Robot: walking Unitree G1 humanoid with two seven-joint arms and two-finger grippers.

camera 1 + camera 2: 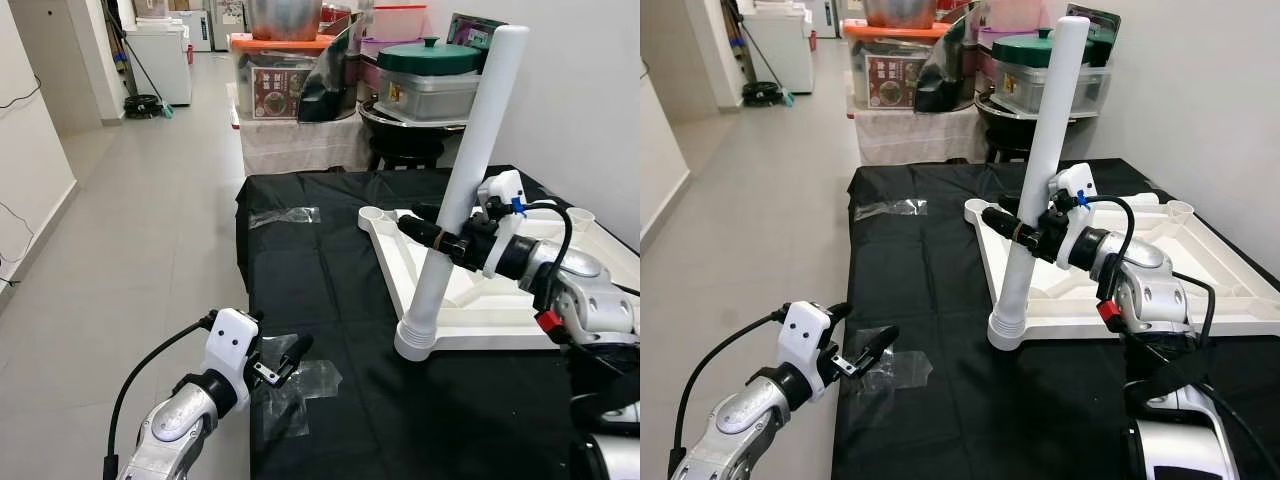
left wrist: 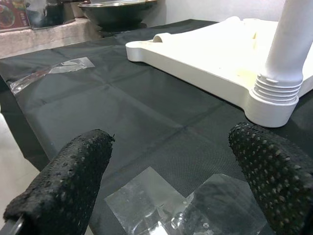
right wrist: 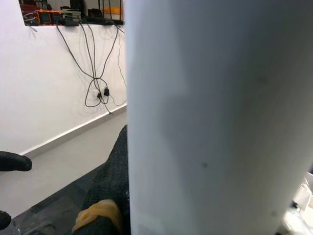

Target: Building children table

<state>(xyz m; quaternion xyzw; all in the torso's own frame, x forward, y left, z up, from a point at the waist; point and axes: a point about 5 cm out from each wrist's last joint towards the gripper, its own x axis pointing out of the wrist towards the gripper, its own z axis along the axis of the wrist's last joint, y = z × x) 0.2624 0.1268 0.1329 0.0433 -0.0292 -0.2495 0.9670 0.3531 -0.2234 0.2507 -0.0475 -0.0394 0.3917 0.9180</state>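
At the far left, pale grey floor tiles (image 1: pixel 120 220) run as a wide open corridor beside the work surface, bounded by a white wall with a skirting board. The left gripper (image 1: pixel 285 362) hovers at the near left edge of the black cloth (image 1: pixel 330 290), its two black fingers spread wide with nothing between them; in the left wrist view the fingertips (image 2: pixel 73 166) show a knobbly, dotted rubber texture. Just under and ahead of it a strip of clear glossy tape (image 1: pixel 300 385) sticks to the matte woven cloth, and a second piece of tape (image 1: pixel 285 216) lies farther back near the cloth's left edge, with bare cloth between them. Further right, the upturned white plastic tabletop (image 1: pixel 480 300) lies flat on the cloth, smooth, with raised rims and round corner sockets, its near corner well in from the cloth's edges. A white cylindrical table leg (image 1: pixel 465 190) stands in that near corner socket, leaning a little to the right, with a ribbed threaded collar at its foot. The right gripper (image 1: pixel 425 230) is closed around the leg at mid-height, both fingertips visible on the leg's left side. Behind the table stand stacked plastic boxes and a green-lidded pot (image 1: pixel 430 55) against the back wall.
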